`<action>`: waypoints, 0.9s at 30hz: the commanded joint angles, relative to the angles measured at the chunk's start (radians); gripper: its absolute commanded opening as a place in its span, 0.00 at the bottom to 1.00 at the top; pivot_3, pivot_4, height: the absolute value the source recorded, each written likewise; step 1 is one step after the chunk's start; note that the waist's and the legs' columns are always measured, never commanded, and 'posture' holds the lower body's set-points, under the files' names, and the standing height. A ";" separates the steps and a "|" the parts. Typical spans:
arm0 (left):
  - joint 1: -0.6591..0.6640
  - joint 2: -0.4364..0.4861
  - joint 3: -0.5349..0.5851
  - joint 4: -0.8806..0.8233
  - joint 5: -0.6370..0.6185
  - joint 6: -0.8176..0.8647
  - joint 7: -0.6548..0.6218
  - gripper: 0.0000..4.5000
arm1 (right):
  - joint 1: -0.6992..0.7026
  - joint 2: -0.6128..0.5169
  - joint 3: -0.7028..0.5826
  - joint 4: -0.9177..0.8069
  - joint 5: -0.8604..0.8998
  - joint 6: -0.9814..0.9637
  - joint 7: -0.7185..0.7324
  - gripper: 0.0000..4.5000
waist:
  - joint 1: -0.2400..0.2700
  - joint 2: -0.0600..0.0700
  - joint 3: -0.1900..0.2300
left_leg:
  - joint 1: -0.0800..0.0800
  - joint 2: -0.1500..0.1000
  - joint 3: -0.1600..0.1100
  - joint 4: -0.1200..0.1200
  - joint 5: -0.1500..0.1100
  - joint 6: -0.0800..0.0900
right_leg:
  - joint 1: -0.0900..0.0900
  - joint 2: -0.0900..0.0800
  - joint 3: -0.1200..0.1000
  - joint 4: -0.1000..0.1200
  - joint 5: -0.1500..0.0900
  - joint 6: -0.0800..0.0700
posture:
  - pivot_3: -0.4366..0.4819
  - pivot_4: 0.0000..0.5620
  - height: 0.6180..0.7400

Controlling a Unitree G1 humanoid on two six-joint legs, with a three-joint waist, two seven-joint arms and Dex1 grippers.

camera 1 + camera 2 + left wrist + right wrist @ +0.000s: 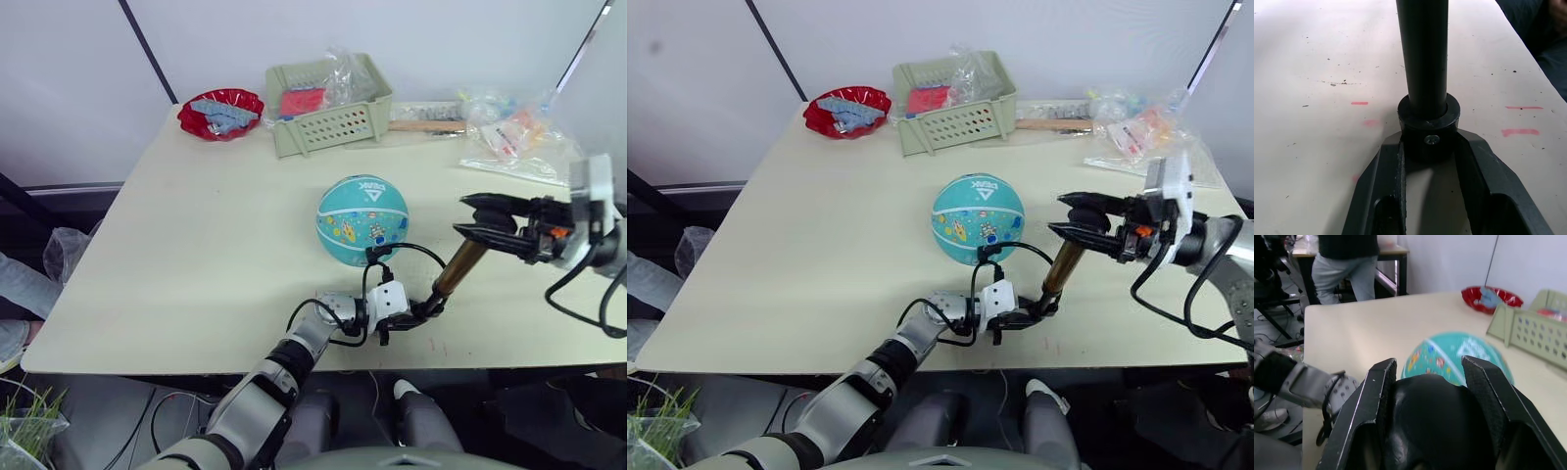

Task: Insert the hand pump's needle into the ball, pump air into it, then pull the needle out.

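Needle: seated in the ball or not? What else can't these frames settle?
- Needle: too small in the eye views; the hose ends against the ball, seating unreadable.
- Ball's lower part: right wrist view, hidden behind the pump handle in the right hand.
- Pump base: left wrist view, top cut off.

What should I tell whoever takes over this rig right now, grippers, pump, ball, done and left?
Left gripper: shut on the hand pump's lower end cap, near the table's front edge.
Right gripper: shut on the pump's black handle.
The pump leans up toward the right gripper.
Ball: mid-table, hose looping to its near side.
Needle: too small to confirm, apparently inserted.
Left: pump air, pull the needle out.
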 commanded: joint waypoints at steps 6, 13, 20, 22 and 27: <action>0.038 0.038 -0.016 0.118 0.053 0.032 0.002 0.23 | -0.101 -0.073 -0.118 -0.039 0.145 0.089 -0.022 0.37 | 0.004 0.001 0.003 | 0.000 0.001 0.000 0.000 0.000 0.000 | 0.000 0.000 -0.001 0.000 0.000 0.001 | 0.48 0.27 1.00; 0.049 0.039 -0.017 0.102 0.051 0.036 0.003 0.23 | 0.086 -0.001 0.061 -0.027 -0.100 -0.070 0.023 0.37 | 0.000 -0.003 -0.003 | 0.002 0.001 0.001 0.000 0.000 0.000 | 0.001 0.001 0.001 0.000 -0.002 0.003 | 0.48 0.27 1.00; 0.063 0.046 -0.016 0.079 0.050 0.044 0.002 0.23 | 0.173 0.115 0.203 0.110 -0.306 -0.274 0.033 0.37 | -0.012 -0.008 -0.012 | 0.005 0.001 0.000 0.000 0.000 0.000 | 0.004 0.001 0.000 0.000 -0.002 0.003 | 0.48 0.27 1.00; 0.064 0.048 -0.015 0.074 0.050 0.047 0.002 0.23 | 0.197 0.145 0.229 0.152 -0.346 -0.325 0.034 0.37 | -0.013 -0.010 -0.013 | 0.006 0.002 0.000 0.000 0.000 0.000 | 0.005 0.002 0.000 0.000 -0.002 0.003 | 0.48 0.27 1.00; 0.068 0.050 -0.013 0.065 0.049 0.053 0.001 0.23 | 0.227 0.173 0.263 0.209 -0.410 -0.413 0.042 0.37 | -0.014 -0.010 -0.014 | 0.007 0.002 0.000 0.000 0.000 0.000 | 0.006 0.002 0.001 0.000 -0.002 0.003 | 0.48 0.27 1.00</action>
